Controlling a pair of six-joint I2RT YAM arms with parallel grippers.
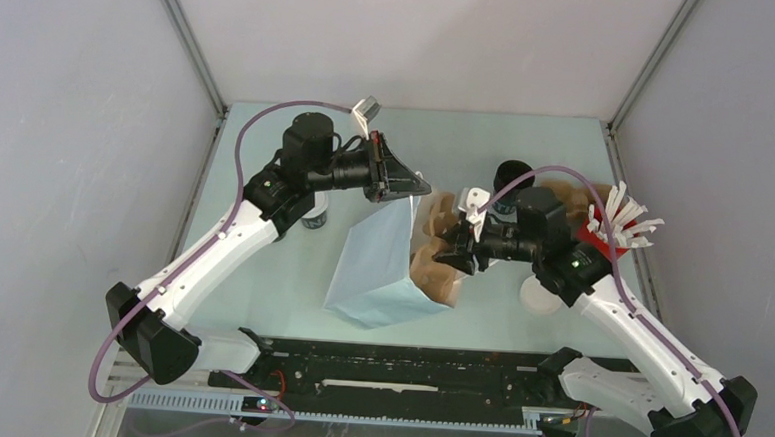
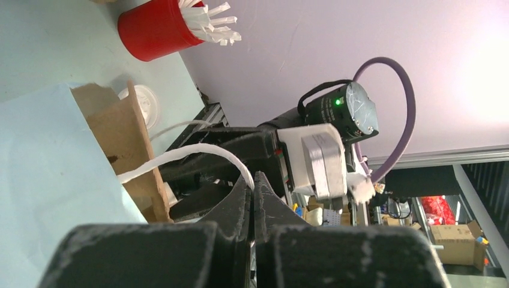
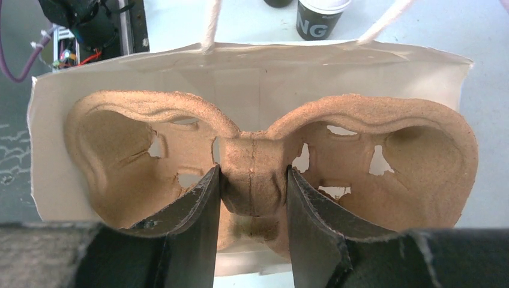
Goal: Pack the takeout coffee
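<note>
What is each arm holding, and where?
Left gripper: rope handle of the paper bag. Right gripper: the cardboard cup carrier, by its middle post.

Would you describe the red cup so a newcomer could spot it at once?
Start at the pale blue bag mid-table. Go right, past the right arm, to the edge of the table. The red cup there is the only red thing, bristling with white strips.
</note>
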